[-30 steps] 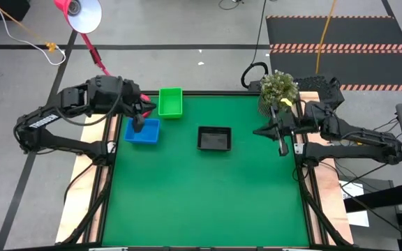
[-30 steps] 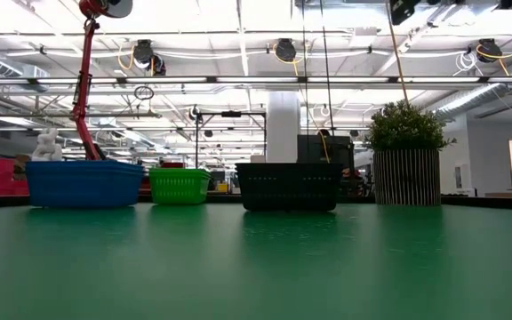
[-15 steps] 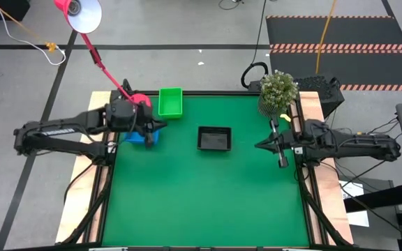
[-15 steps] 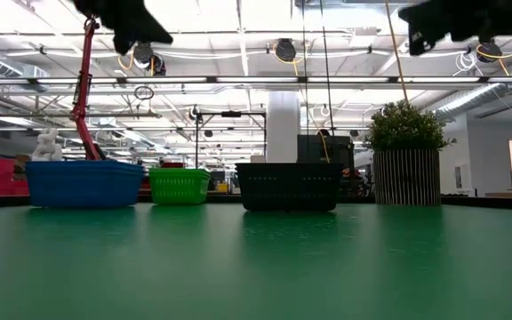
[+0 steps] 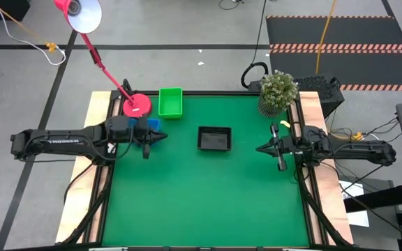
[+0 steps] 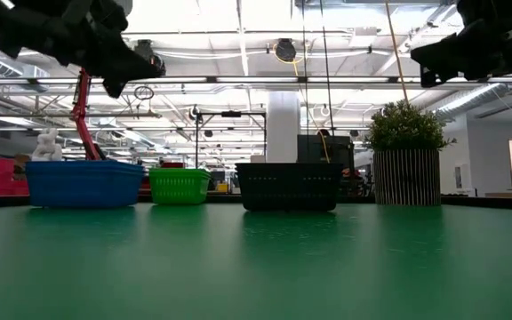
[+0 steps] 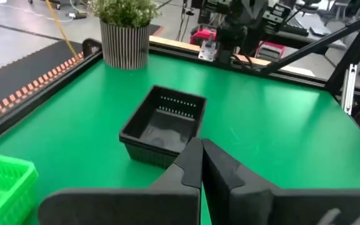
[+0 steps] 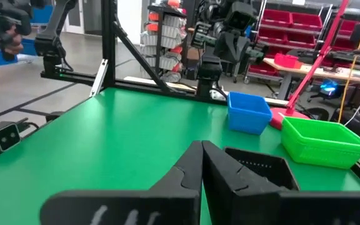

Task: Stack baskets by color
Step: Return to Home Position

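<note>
Three baskets rest on their bases along the far part of the green table: a blue one [image 6: 84, 183], largely hidden under my left arm from above [image 5: 153, 124], a bright green one [image 5: 170, 102] and a black one [image 5: 214, 138]. My left gripper [image 5: 165, 137] is shut and empty. It hangs above the table just right of the blue basket and points toward the black basket [image 7: 163, 125]. My right gripper [image 5: 257, 148] is also shut and empty. It hovers near the table's right edge and points left toward the black basket [image 8: 255, 164].
A round pink lamp base [image 5: 136, 105] stands at the far left corner beside the green basket. A potted plant [image 5: 278, 90] stands at the far right corner. The whole near half of the green mat [image 5: 208, 202] is bare.
Both arms have sunk lower over the table. My left gripper was tipped down over the blue basket and has levelled out; it now points toward the table's right edge. My right gripper has dropped beside the right edge, still level. The baskets have not moved.
</note>
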`<state>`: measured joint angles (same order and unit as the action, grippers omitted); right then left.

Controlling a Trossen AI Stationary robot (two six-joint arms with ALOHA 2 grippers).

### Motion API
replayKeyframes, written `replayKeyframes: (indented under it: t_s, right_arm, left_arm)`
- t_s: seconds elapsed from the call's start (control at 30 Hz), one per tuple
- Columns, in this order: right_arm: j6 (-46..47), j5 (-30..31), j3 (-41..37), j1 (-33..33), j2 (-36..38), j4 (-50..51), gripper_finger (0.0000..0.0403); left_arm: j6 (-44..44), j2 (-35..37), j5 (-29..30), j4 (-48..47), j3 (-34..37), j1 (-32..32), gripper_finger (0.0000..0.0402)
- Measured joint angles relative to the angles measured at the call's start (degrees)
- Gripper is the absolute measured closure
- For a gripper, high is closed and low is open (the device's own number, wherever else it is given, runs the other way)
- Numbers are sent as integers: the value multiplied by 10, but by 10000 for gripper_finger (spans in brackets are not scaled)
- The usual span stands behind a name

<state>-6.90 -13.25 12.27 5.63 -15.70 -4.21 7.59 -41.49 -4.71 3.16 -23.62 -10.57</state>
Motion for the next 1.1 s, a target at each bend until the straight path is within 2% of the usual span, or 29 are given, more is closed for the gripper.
replayKeyframes:
  t_s: [0.2,0.33,0.6,0.83,1.1]
  right_arm:
    - [-27,3,-23,0,5,-51,403]
    - [-40,29,-48,0,6,-96,403]
    - [-42,60,-96,0,9,-173,403]
    - [-66,61,-98,0,49,-148,403]
    - [-68,75,-99,0,153,-31,403]
  left_arm:
    - [2,54,0,4,39,0,399]
    - [1,85,2,-2,51,0,399]
    - [7,101,3,-4,58,0,399]
    - [11,101,3,-4,58,0,399]
    - [-5,105,3,-22,58,0,399]
